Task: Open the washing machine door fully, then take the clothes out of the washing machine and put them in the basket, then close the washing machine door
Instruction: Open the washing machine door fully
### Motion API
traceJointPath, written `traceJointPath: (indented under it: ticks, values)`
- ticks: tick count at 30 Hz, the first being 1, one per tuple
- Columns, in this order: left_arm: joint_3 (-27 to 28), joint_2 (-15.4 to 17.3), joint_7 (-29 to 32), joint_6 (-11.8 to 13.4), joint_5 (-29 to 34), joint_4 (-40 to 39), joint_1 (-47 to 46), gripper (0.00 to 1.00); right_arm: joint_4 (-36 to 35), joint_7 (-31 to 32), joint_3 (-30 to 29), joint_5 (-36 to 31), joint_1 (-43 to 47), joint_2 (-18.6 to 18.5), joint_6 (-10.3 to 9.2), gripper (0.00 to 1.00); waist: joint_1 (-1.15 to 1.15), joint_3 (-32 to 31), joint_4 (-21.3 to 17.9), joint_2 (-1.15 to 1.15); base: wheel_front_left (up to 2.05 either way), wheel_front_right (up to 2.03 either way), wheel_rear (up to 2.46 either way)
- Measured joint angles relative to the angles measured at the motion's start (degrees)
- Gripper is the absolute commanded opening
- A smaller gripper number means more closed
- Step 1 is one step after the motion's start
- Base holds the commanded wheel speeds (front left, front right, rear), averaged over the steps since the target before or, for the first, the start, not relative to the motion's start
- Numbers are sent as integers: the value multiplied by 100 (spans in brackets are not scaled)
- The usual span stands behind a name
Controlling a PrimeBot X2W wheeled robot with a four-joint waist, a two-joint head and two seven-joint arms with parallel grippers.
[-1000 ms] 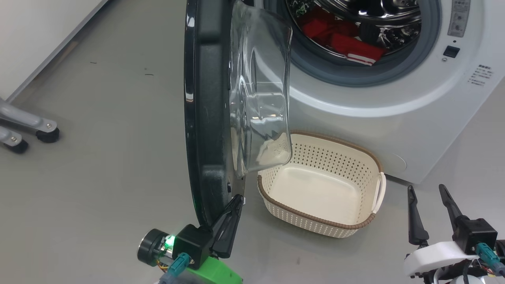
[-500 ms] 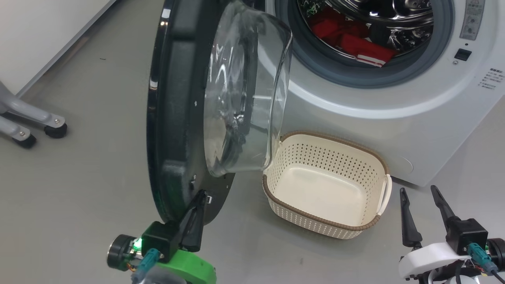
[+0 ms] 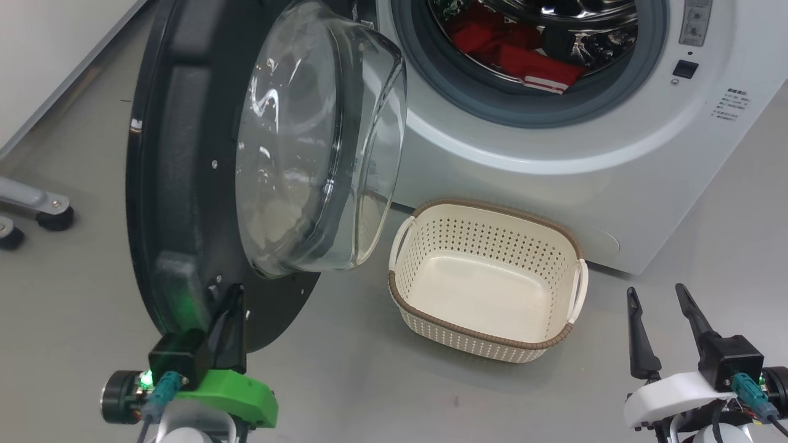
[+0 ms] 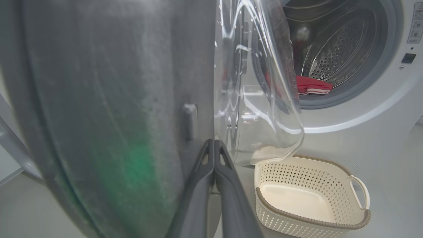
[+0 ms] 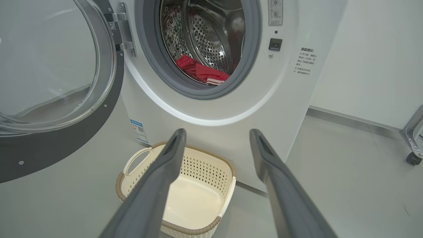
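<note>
Presently washing machine door (image 3: 184,184) swung out at left: rigid, likely heavy; best pushed at black rim, where clenched left gripper (image 3: 233,304) is set. Right gripper (image 3: 655,292) spread, empty. Clothes (image 3: 532,61), soft, light, seen in far drum (image 5: 208,39).

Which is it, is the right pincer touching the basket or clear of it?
Apart. The head view shows a strip of bare grey floor between the open right pincer and the basket, so no part of them meets.
</note>
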Motion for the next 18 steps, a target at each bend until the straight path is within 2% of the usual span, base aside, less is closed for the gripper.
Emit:
traceJointPath:
  ticks: [10,18]
  values:
    - [969,-16,-151,0,0,468,-356,0,23,1,-15,-11,-28,2,49,100,0,35,-180,0,0,0,0]
    - [1411,-19,-244,18,0,799,-689,0,20,0,-47,-69,-122,-5,56,100,0,107,-271,0,0,0,0]
